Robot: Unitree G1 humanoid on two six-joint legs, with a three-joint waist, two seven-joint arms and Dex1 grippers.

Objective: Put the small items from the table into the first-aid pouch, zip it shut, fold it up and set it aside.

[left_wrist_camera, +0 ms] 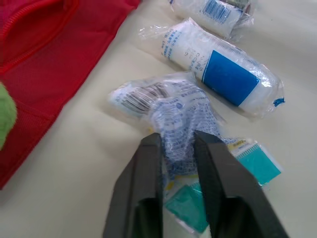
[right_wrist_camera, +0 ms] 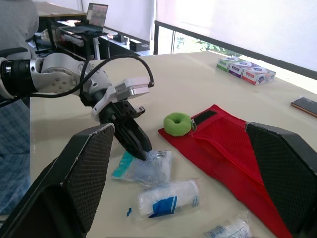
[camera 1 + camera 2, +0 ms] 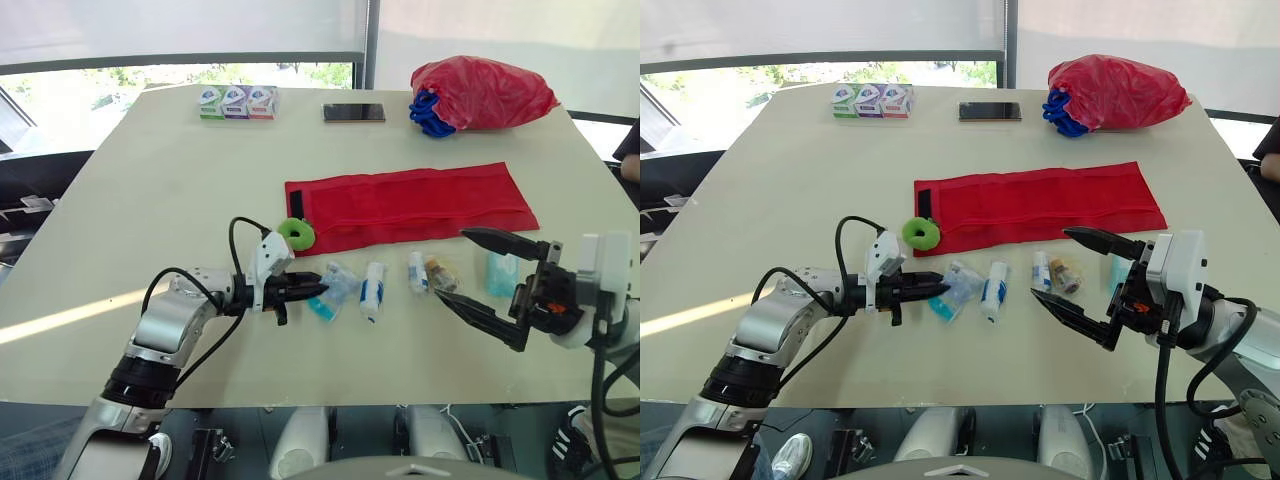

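The red first-aid pouch [image 3: 410, 205] lies unfolded and flat mid-table, a green ring [image 3: 296, 234] at its left end. In front of it, in a row, lie a clear packet with blue print [image 1: 183, 111], a white bandage roll [image 3: 373, 290], two small wrapped items [image 3: 417, 272] [image 3: 440, 275] and a teal bottle [image 3: 500, 272]. My left gripper [image 3: 318, 290] is low on the table, shut on the near end of the clear packet. At the right end of the row my right gripper [image 3: 452, 266] hovers wide open with nothing in it, just right of the small wrapped items.
At the far edge sit three small tissue packs [image 3: 238, 102], a phone [image 3: 353, 112] and a red plastic bag [image 3: 480, 92] with something blue beside it. A person's arm [image 3: 630, 150] shows at the right edge. The table's left edge is bare.
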